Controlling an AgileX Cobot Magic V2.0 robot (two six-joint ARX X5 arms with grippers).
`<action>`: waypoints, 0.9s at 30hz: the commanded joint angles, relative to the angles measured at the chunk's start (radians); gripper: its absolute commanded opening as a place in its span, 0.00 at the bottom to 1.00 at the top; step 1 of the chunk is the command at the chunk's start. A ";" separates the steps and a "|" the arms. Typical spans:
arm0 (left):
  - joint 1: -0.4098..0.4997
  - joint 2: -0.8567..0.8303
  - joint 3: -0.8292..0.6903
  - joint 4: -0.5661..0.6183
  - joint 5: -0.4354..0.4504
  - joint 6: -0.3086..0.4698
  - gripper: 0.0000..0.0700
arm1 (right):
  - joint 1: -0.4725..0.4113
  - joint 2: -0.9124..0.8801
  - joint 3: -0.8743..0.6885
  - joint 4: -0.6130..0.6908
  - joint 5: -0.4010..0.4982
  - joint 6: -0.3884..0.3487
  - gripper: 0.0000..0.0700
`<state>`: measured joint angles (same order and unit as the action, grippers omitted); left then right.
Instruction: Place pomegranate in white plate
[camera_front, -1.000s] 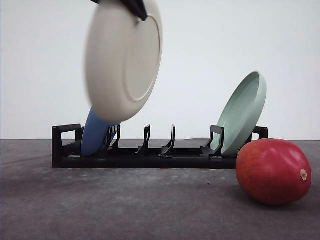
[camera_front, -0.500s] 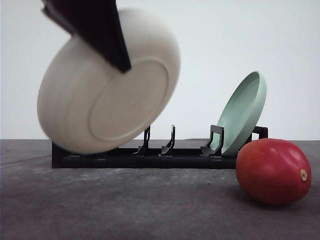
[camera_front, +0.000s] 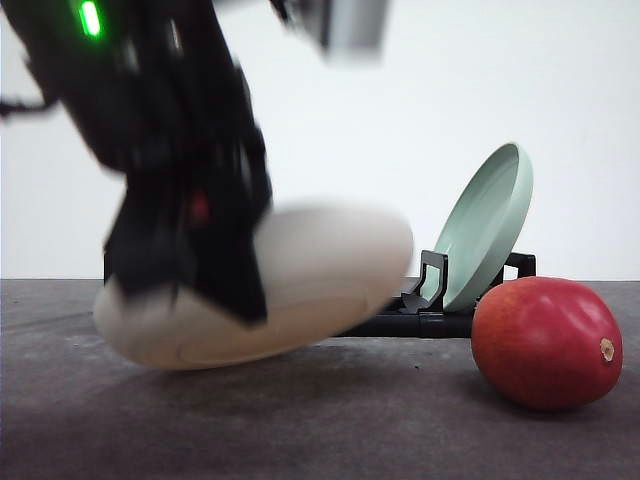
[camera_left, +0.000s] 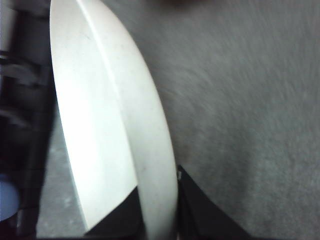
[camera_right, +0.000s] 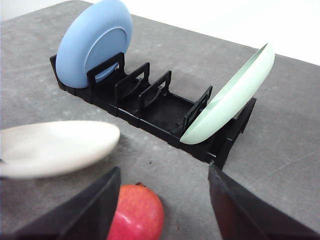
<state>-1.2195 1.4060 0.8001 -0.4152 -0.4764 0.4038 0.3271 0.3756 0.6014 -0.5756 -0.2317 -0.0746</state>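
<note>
The red pomegranate (camera_front: 545, 345) lies on the grey table at the front right, and shows as the pomegranate (camera_right: 136, 214) just below my right gripper. The white plate (camera_front: 310, 275) hangs nearly flat, low over the table at the left centre, blurred by motion. My left gripper (camera_front: 220, 285) is shut on its rim. In the left wrist view the white plate (camera_left: 100, 125) stands edge-on, with my left gripper (camera_left: 157, 212) clamping its rim. My right gripper (camera_right: 165, 172) is open above the pomegranate, and the white plate (camera_right: 55, 147) is beside it.
A black dish rack (camera_right: 145, 100) stands behind, holding a blue plate (camera_right: 95, 42) at one end and a tilted pale green plate (camera_right: 230, 102) at the other. In the front view the green plate (camera_front: 485, 230) leans just behind the pomegranate.
The left arm has carried the white plate down from high over the rack to just above the table, tipping it from upright to nearly flat. The pomegranate has not moved.
</note>
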 joint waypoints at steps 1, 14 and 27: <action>-0.012 0.048 0.006 0.025 -0.006 0.043 0.02 | 0.005 0.002 0.015 0.006 0.004 -0.004 0.51; -0.013 0.155 0.008 0.059 -0.006 0.020 0.43 | 0.005 0.002 0.015 0.007 0.004 -0.004 0.51; 0.072 -0.050 0.046 -0.083 0.307 -0.251 0.64 | 0.005 0.002 0.015 0.007 0.004 -0.004 0.51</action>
<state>-1.1478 1.3602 0.8291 -0.4959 -0.2135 0.2352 0.3273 0.3756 0.6014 -0.5755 -0.2316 -0.0746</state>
